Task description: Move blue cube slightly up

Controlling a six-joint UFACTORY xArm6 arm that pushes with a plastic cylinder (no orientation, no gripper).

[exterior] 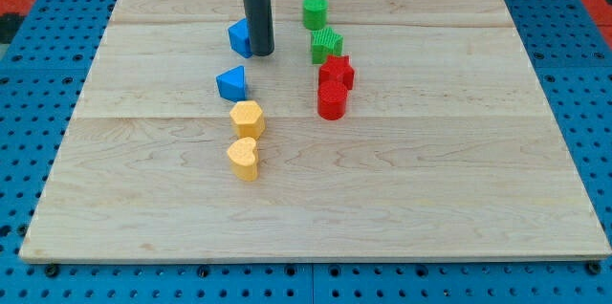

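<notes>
The blue cube (239, 36) sits near the top middle of the wooden board (430, 180), partly hidden behind my dark rod. My tip (262, 53) rests on the board touching the cube's right side. A second blue block (231, 83), wedge-like, lies just below the cube.
A green cylinder (315, 10) and a green star-like block (326, 46) stand to the right of my tip. A red star (337, 71) and a red cylinder (332, 101) lie below them. A yellow hexagon (248, 117) and a yellow heart (244, 158) lie below the blue blocks.
</notes>
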